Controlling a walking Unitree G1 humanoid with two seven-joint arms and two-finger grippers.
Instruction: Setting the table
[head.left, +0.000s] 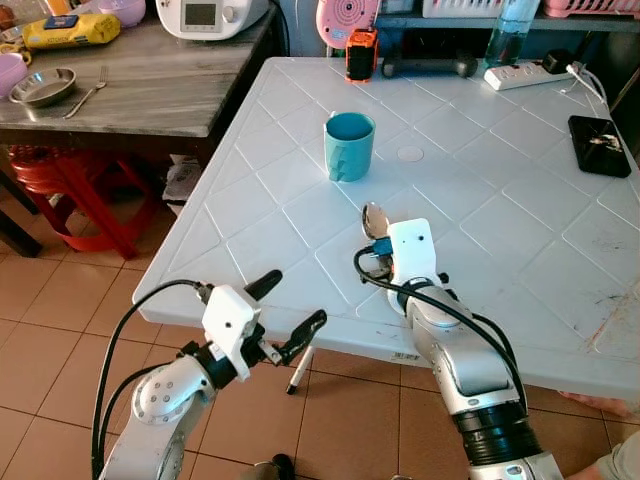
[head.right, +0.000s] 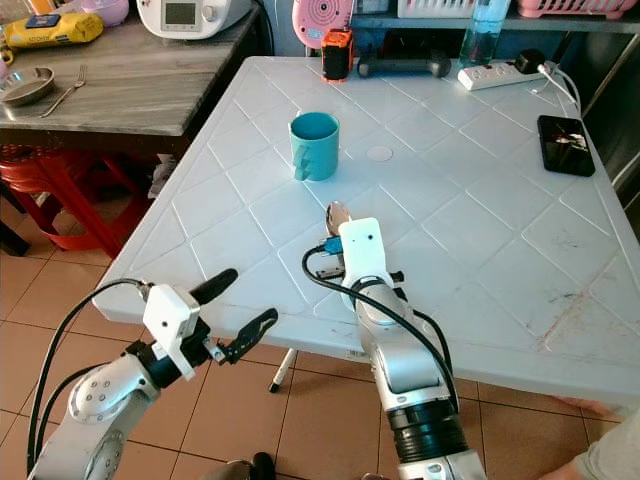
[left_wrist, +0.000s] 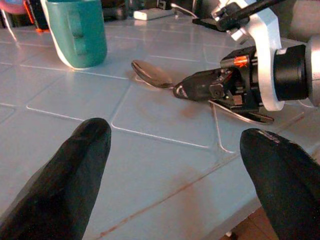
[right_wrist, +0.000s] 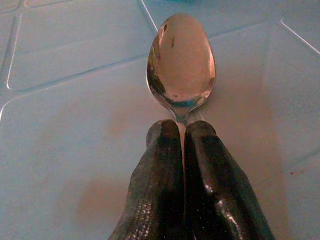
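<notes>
A spoon (right_wrist: 181, 62) is held by its neck in the right tool (right_wrist: 185, 131), whose two black fingers are pressed together on the handle just behind the bowl. The spoon lies low over the white bench (head.left: 520, 230), well in from the bench's front edge, with its bowl pointed toward the teal mug (head.left: 349, 146) that stands further in toward the middle; whether the bowl is touching the surface cannot be told. The mug and spoon are apart.

The grip is narrow and taken on smooth metal, so the spoon could be twisted or let slip if the fingers are eased unevenly, and it could be left skewed. A spoon released too soon or nudged on withdrawal could be slid toward the front edge. A forward push could also carry the bowl against the mug.

The right arm is stretched forward over the front edge, wrist level and fingers nearly flat to the surface. The left tool (head.left: 289, 315) is held off the bench, before its front left corner, fingers spread wide and nothing between them, aimed toward the spoon. A black phone (head.left: 598, 146) is lying near the far right edge.
</notes>
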